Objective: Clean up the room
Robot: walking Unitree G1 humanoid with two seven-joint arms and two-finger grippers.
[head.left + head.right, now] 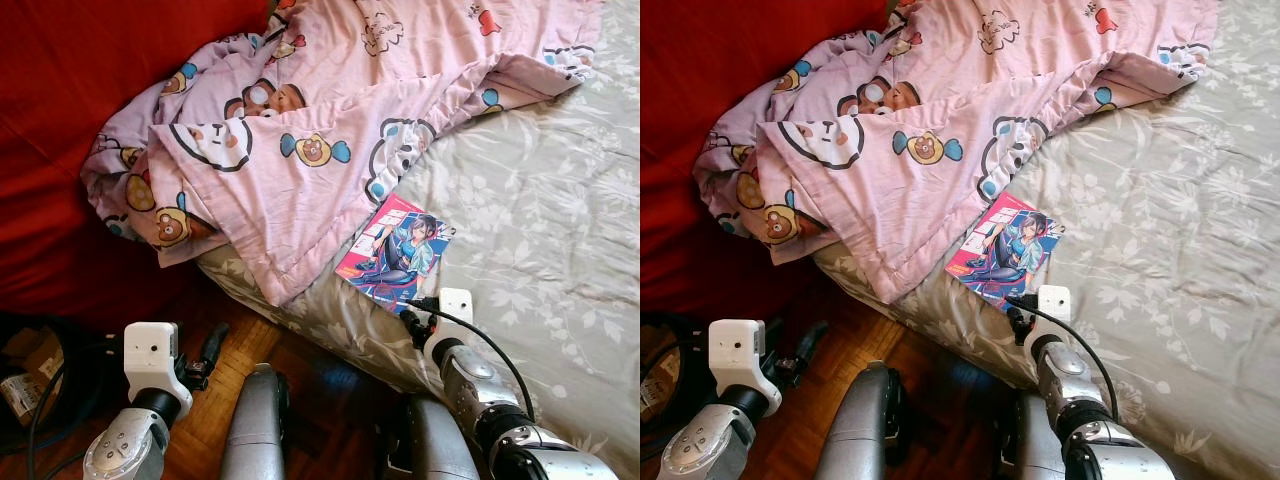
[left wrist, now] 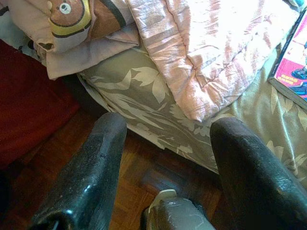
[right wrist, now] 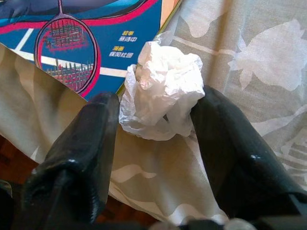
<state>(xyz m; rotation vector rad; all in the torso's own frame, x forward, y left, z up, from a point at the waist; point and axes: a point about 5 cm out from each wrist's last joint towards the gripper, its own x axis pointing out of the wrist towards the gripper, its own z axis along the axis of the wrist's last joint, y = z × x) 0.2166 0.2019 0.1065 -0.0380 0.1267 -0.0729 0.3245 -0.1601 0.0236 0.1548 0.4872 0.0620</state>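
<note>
The right pincer [image 3: 156,115] rests on the bed [image 1: 540,200] at the book's [image 1: 397,253] near corner, fingers apart around a crumpled tissue [image 3: 160,96] (touching both, not squeezed flat). The left pincer [image 2: 168,158] hangs open over the wooden floor [image 1: 300,370] beside the bed, below the pink quilt [image 1: 300,130].

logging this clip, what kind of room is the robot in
Most likely a bedroom: a bed with a grey leaf-print sheet, a rumpled pink cartoon-bear quilt over it, and a manga book lying near the bed's edge above wooden parquet floor.
</note>
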